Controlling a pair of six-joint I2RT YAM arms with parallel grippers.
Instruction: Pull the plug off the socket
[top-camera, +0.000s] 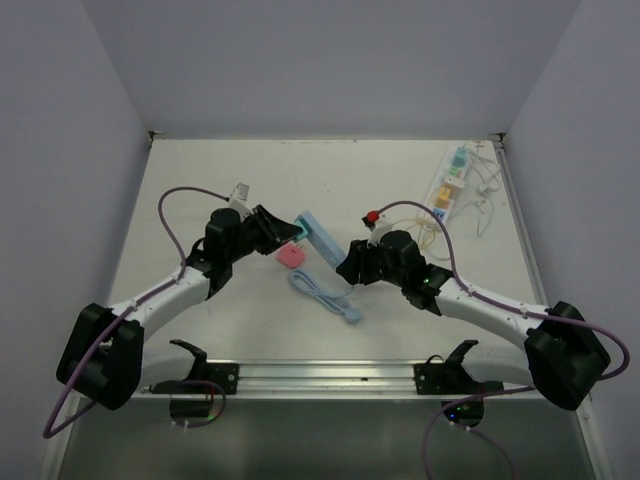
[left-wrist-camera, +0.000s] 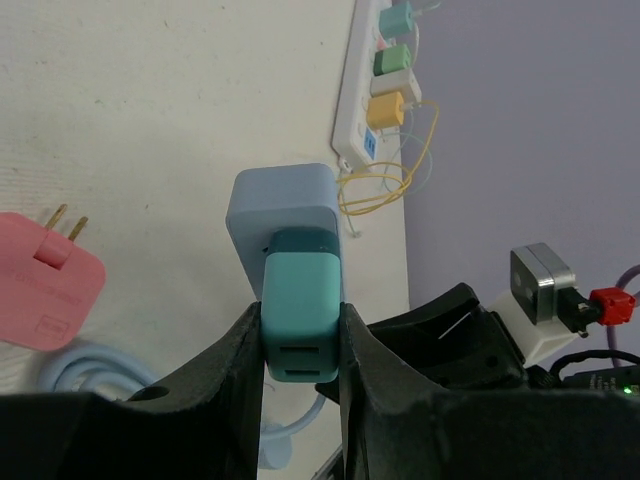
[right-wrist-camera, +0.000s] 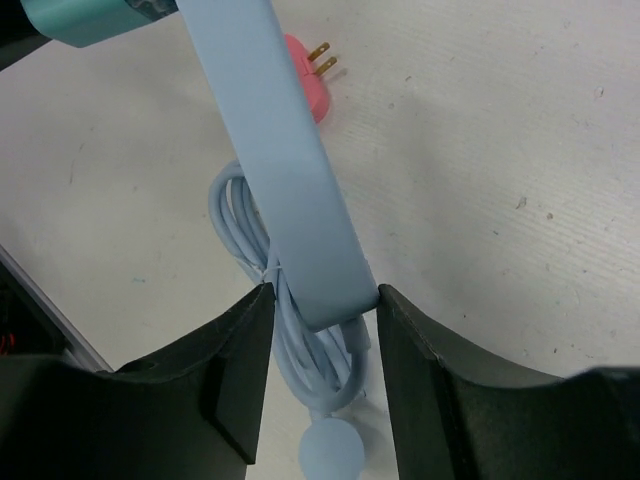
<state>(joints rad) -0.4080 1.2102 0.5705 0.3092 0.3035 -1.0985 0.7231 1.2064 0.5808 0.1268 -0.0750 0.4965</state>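
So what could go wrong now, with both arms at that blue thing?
1. The right end effector is open around the tip of the light-blue power strip, so it might slip out when the left end effector pulls the teal plug.
2. The strip's coiled cable lies close to the pink plug and could drag it along.

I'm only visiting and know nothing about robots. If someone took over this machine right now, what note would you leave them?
Left end effector: shut on the teal plug.
Right end effector: open around the other end of the light-blue power strip, which is lifted off the table.
Done: the pink plug lies loose on the table, prongs bare.
Left: the teal plug sits in the strip; pull the two apart.
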